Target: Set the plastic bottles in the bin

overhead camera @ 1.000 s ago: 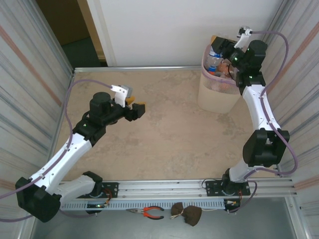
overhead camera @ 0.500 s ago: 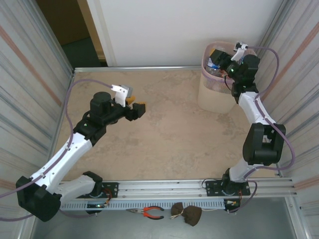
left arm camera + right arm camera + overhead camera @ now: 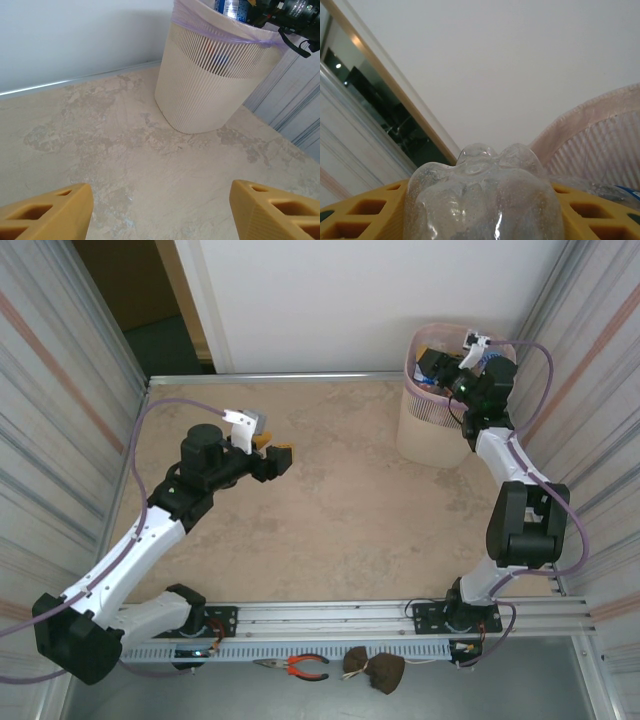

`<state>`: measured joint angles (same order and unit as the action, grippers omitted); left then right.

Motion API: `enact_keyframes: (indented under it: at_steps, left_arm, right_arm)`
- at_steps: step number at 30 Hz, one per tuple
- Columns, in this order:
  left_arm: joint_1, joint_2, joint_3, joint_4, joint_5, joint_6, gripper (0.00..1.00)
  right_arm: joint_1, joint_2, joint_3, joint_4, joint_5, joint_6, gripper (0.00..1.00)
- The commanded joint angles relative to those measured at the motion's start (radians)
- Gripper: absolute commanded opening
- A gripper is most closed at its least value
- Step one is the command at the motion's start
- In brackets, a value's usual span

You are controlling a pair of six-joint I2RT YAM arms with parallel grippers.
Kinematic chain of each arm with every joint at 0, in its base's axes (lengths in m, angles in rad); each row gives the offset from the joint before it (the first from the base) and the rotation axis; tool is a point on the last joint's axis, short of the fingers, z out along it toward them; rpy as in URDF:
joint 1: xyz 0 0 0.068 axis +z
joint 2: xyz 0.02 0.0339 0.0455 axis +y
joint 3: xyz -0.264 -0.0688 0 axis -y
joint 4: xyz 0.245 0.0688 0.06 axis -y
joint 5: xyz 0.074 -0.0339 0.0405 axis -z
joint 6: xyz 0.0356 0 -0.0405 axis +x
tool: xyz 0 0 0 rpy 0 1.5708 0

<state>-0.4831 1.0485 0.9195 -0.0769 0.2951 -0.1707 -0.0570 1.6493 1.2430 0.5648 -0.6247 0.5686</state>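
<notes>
The bin (image 3: 428, 430), pale pink with slatted sides, stands at the table's far right corner. My right gripper (image 3: 432, 365) is over the bin's mouth, shut on a clear plastic bottle (image 3: 485, 200) whose lobed base faces the wrist camera between the yellow fingers (image 3: 365, 215). The bin's rim (image 3: 600, 115) curves up to the right behind it. Other bottles (image 3: 231, 6) poke above the bin (image 3: 215, 85) in the left wrist view. My left gripper (image 3: 280, 458) hangs open over bare tabletop left of centre, nothing between its fingers (image 3: 280, 212).
Pliers (image 3: 300, 667) and a dark brown lump (image 3: 375, 670) lie in front of the base rail. Ribbed metal walls close in both sides. A white wall and a dark doorway stand behind the table (image 3: 330, 510).
My right arm has folded in closer, and its gripper has shifted a little over the bin's mouth with the bottle still in it. The left arm has not moved.
</notes>
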Motion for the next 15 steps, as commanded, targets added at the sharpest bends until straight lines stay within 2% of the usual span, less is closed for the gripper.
enact_keyframes:
  at_steps: [1,7,15]
  left_arm:
    - [0.008,-0.007,0.016,0.017,0.015,-0.007,0.73]
    - [0.008,0.003,0.031,0.023,0.023,-0.004,0.73]
    - [0.01,0.009,0.032,0.034,0.023,-0.003,0.73]
  right_arm:
    - [-0.005,0.001,-0.05,-0.14,-0.057,-0.109,0.62]
    - [-0.01,-0.062,0.029,-0.239,-0.07,-0.169,0.78]
    - [-0.023,-0.127,0.175,-0.453,-0.008,-0.232,0.85]
